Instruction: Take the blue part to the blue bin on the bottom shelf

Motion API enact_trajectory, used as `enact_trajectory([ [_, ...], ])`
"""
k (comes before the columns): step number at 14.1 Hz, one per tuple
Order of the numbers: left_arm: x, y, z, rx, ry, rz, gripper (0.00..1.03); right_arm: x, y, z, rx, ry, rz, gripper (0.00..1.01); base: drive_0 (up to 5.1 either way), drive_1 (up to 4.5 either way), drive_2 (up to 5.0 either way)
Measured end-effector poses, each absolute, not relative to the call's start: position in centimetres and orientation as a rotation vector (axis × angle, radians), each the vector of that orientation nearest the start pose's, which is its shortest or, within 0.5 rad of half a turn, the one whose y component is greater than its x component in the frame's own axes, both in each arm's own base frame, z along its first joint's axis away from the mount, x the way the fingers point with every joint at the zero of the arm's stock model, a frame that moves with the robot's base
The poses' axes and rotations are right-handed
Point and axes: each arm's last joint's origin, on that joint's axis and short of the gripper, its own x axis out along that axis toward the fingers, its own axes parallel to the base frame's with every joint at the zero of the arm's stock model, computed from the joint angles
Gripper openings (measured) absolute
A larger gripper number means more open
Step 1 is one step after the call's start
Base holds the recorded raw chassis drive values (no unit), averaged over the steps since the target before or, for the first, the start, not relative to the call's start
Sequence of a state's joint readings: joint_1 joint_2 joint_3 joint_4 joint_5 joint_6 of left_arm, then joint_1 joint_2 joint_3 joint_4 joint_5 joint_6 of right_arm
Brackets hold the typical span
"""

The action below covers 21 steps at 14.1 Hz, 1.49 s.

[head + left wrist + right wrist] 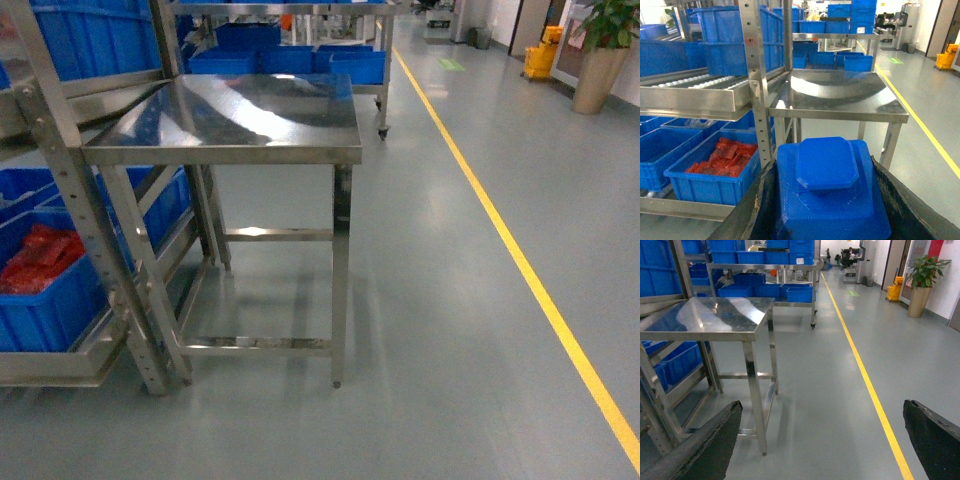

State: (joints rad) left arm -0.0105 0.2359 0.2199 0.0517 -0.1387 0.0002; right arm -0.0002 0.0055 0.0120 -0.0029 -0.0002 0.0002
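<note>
The blue part, a stepped plastic block with an octagonal raised top, is sitting between the dark fingers of the left gripper, filling the lower centre of the left wrist view. The fingers are pressing against its two sides, so the left gripper is carrying it clear of any surface, apparently to keep it free while the arm is approaching the rack.

From the part, the steel rack upright is standing at about eleven o'clock, and the bottom shelf is lying toward nine o'clock, low on the left. On that shelf a blue bin holding red parts is sitting nearest, with other blue bins beside it further left; which of these is the intended one, I cannot tell. The steel counter is standing at twelve o'clock, just beside the rack, and the part is hanging in front of and below its top.

The right gripper is spreading its fingers wide with nothing between them, only bare floor and the yellow floor line beyond, so it is probably idling out of the way.

In my judgement, the carry is under way and the placing is not yet done.
</note>
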Motion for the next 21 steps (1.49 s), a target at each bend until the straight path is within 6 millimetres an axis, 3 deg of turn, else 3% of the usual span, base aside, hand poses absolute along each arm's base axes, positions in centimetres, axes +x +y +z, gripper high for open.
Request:
enact_trajectory([
  [8,10.56,0.29,22.50,-0.003,-0.039,0.128,0.44,9.73,0.00,16.66,0.000,0.000,0.000,0.98,0.1,4.20,-4.1],
  [13,10.59,0.29,22.45,-0.002,-0.034,0.128,0.44,9.73,0.00,16.67,0.000,-0.002,0.000,0.98,0.0,0.00,0.0],
  [21,10.58,0.29,22.45,-0.002,-0.034,0.128,0.44,9.73,0.00,16.70,0.000,-0.004,0.000,0.98,-4.9,2.53,2.5],
])
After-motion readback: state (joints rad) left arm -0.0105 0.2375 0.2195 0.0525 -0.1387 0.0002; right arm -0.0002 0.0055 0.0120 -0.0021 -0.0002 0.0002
